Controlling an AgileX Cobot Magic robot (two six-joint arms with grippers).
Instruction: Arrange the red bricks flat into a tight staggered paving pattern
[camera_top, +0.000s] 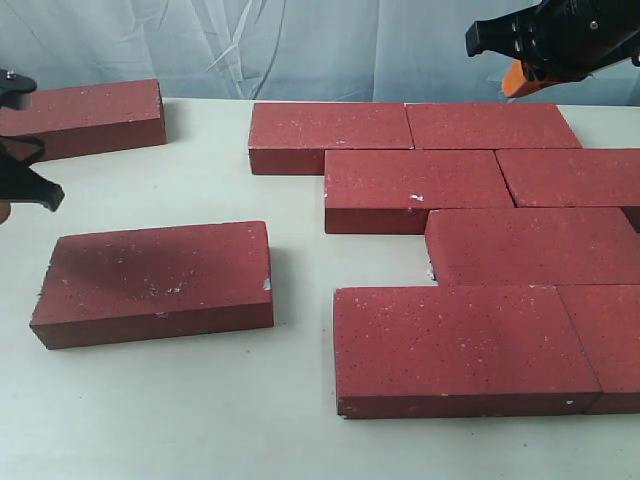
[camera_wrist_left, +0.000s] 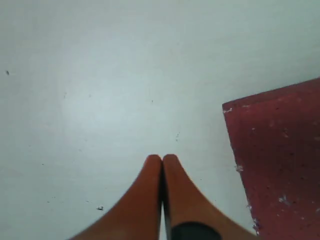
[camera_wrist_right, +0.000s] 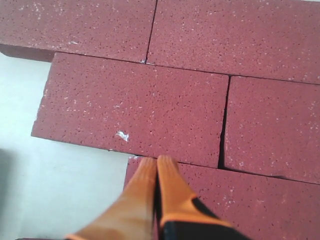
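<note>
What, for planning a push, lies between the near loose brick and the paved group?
Only bare table separates the near loose brick from the paved group, per the exterior view.

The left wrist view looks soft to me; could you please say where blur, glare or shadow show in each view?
Left wrist view: the left gripper is blurred near the lens, with pale glare on the table. Right wrist view: right gripper soft, red bricks sharply speckled. Exterior view: even light, faint shadow beside the loose brick.

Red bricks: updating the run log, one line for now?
paved patch: seven visible, staggered | loose bricks: two, left side | left pincer: shut | right pincer: shut
</note>
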